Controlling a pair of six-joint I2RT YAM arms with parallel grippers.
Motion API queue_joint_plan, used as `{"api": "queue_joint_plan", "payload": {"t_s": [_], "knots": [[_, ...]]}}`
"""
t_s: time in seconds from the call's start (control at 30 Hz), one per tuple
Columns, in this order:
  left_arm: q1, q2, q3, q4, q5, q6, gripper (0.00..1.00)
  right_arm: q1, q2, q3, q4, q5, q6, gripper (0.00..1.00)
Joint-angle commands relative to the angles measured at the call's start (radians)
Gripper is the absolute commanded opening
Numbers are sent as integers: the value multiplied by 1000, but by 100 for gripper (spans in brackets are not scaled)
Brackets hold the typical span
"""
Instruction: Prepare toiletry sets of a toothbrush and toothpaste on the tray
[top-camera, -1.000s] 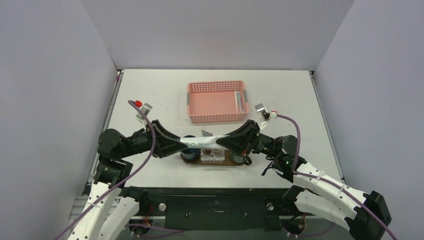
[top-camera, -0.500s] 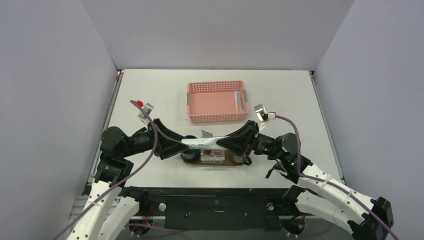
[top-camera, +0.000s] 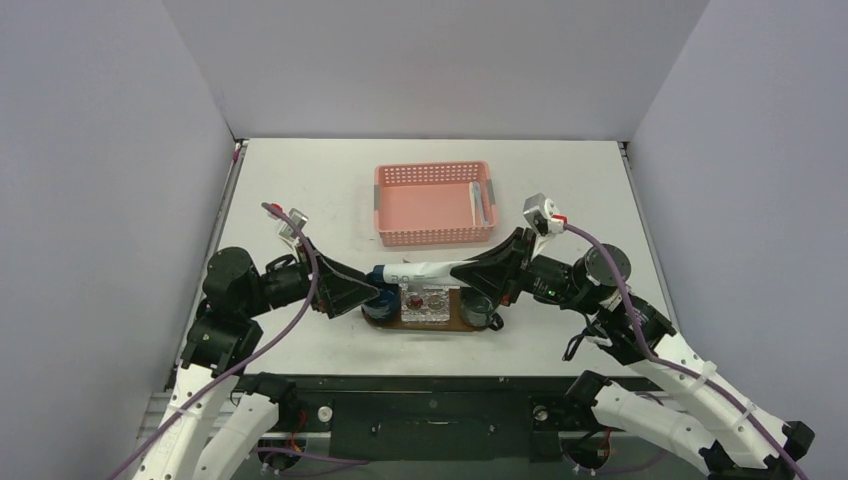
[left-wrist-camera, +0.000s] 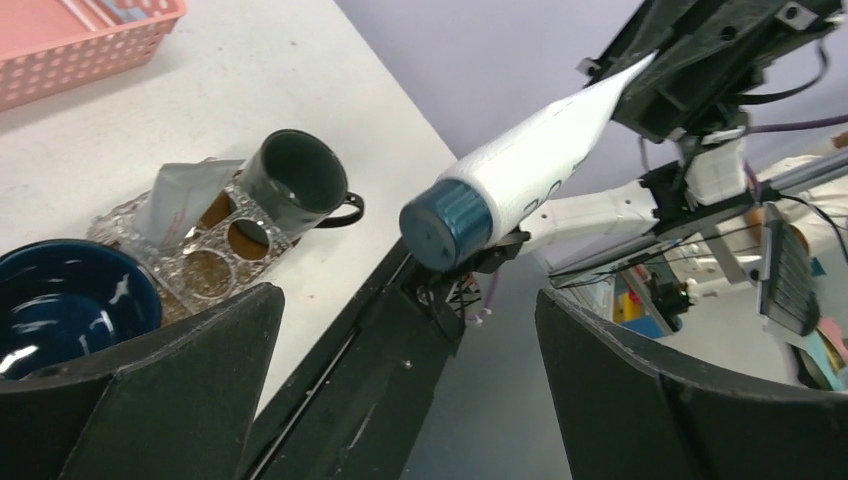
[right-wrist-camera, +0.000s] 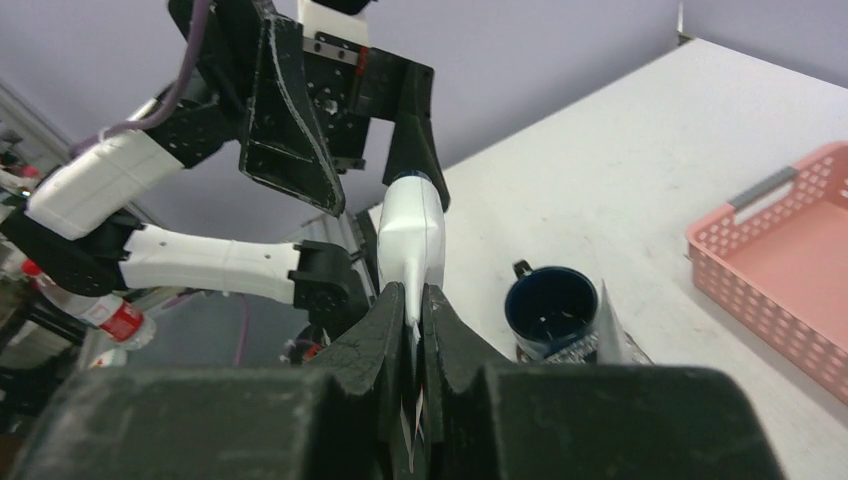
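One grip remained: we had spread our left gripper (top-camera: 372, 294) off the toothpaste tube (top-camera: 425, 271), leaving our right gripper (top-camera: 465, 270) clamped on its tail, above the near tray (top-camera: 440, 323); handover looked done.

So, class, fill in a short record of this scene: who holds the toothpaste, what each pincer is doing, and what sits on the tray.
toothpaste tube: held off the table, blue cap toward the left arm
right pincer: shut on the tube's flat end
left pincer: open, fingers either side of the cap, not touching it
tray: carries blue cup, dark grey cup, clear holder between them
pink basket: behind the tray, slim pale item inside
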Motion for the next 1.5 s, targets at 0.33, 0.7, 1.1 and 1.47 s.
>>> {"api": "queue_joint_plan", "payload": {"t_s": [0.33, 0.7, 1.1, 1.47], "knots": [[-2, -2, 60, -251, -223, 236, 96, 5, 73, 323, -652, 372, -304, 0], [-17, -4, 35, -361, -464, 325, 96, 66, 276, 501, -877, 631, -346, 0], [-37, -20, -14, -353, -566, 330, 96, 147, 489, 689, -1015, 695, -375, 0], [-52, -27, -26, -347, -580, 324, 96, 174, 639, 829, -1083, 672, -386, 0]]}}
